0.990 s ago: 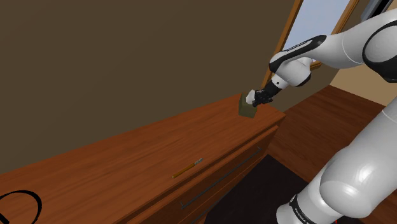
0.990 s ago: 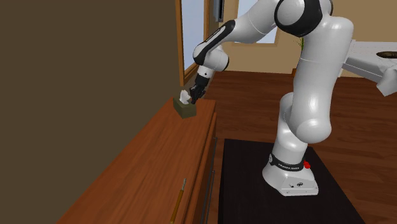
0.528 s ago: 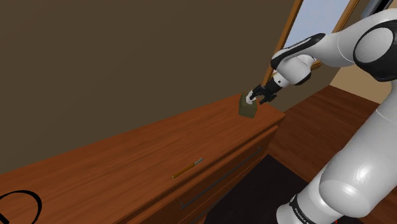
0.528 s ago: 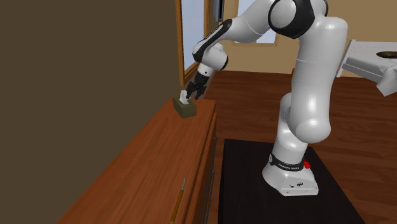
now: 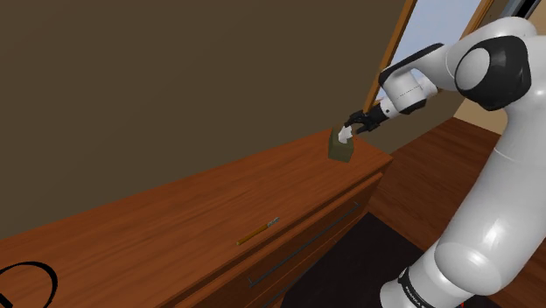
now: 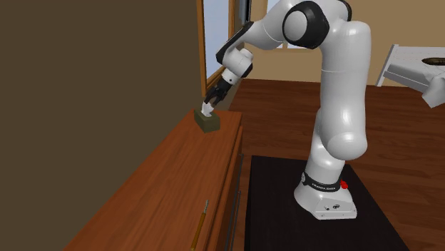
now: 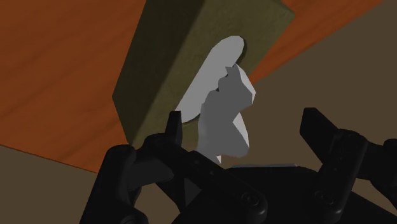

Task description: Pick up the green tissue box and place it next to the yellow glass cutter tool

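Note:
An olive-green tissue box (image 5: 339,150) (image 6: 208,123) stands on the wooden dresser top (image 5: 166,223) at its far end, near the window. A white tissue (image 7: 222,108) sticks up from its slot. My gripper (image 5: 351,131) (image 6: 210,105) hovers just above the box, open. In the wrist view its fingers (image 7: 175,127) stand apart on either side of the tissue without touching it, over the box (image 7: 184,57). The yellow glass cutter tool (image 5: 259,230) (image 6: 200,222) lies near the dresser's front edge, well away from the box.
A brown wall runs behind the dresser (image 6: 164,192). A wood-framed window (image 5: 420,35) stands past its far end. A black ring (image 5: 26,284) shows at the shoulder view's lower left. My base (image 6: 324,192) stands on a black mat (image 6: 285,228).
The gripper has opened and drawn back a little upward from the tissue box, and the arm's elbow has swung to the left. The box stays where it was.

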You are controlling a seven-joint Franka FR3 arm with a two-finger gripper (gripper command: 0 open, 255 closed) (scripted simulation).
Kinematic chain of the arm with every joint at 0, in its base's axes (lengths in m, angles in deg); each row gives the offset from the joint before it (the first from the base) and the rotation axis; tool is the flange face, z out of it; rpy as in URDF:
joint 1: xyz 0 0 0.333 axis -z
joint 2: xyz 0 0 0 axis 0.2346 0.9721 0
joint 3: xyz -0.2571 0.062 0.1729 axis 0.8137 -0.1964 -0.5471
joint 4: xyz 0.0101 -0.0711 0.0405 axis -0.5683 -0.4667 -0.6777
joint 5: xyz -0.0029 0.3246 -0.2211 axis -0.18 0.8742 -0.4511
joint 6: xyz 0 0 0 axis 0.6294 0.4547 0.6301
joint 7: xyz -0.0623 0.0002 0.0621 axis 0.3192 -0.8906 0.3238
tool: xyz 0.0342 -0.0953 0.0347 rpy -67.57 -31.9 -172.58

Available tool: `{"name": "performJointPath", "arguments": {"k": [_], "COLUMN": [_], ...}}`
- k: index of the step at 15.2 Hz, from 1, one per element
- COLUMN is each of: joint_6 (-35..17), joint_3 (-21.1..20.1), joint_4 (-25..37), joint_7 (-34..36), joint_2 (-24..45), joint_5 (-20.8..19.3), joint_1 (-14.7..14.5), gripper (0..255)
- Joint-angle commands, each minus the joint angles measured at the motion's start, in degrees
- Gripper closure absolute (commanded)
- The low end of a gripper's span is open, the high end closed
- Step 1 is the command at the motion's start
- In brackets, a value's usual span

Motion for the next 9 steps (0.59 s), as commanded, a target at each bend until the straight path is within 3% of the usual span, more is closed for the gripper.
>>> {"name": "performJointPath", "arguments": {"k": [1, 4, 9], "joint_6": [-0.4, -1.1, -1.1], "joint_3": [-0.6, -1.7, -1.7], "joint_4": [0.4, 1.2, 1.2], "joint_7": [-1.1, -2.4, -2.4], "joint_2": [1.4, 3.9, 3.9], "joint_5": [1.8, 4.5, 4.5], "joint_1": [0.1, 0.1, 0.2], "gripper": [0, 0, 0]}}
